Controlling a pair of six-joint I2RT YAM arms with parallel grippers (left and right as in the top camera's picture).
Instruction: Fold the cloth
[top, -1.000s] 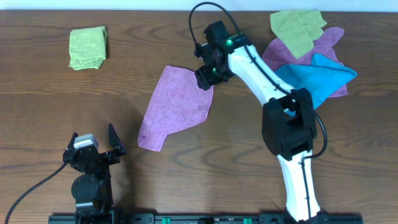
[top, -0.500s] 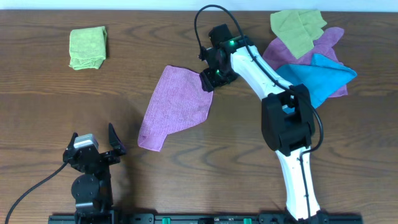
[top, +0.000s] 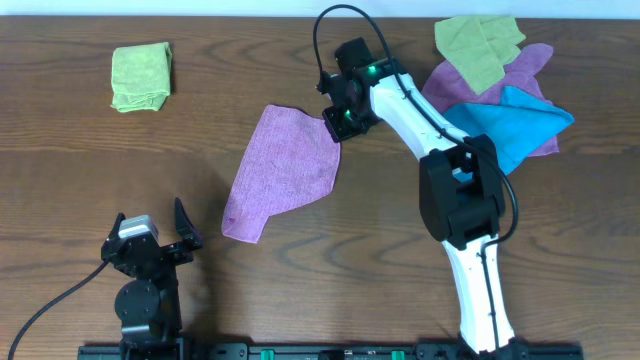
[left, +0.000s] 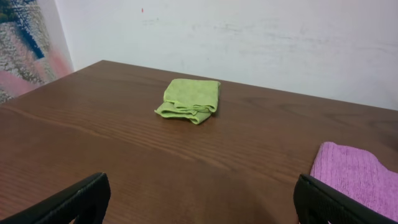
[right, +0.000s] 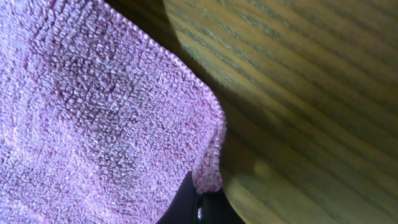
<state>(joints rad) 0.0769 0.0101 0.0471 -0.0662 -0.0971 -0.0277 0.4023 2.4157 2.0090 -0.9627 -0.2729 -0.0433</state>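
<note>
The cloth (top: 285, 170), a purple-magenta towel, lies spread flat in the middle of the table, its near-left corner folded over. My right gripper (top: 337, 124) is down at the cloth's far right corner and shut on it. In the right wrist view the black fingertips (right: 186, 208) pinch the hemmed corner of the cloth (right: 93, 112), which hangs up from them. My left gripper (top: 152, 237) rests open near the front left edge, well apart from the cloth. The left wrist view shows its two fingers (left: 74, 202) spread wide over bare wood, the cloth (left: 354, 174) at far right.
A folded green cloth (top: 141, 75) lies at the far left, also the green cloth (left: 189, 99) in the left wrist view. At the far right sits a pile: a green cloth (top: 477, 45), a second purple cloth (top: 525, 75) and a bright blue cloth (top: 515, 120).
My right gripper moved slightly down at the cloth's far right corner and closed on it. The left arm has not moved.
</note>
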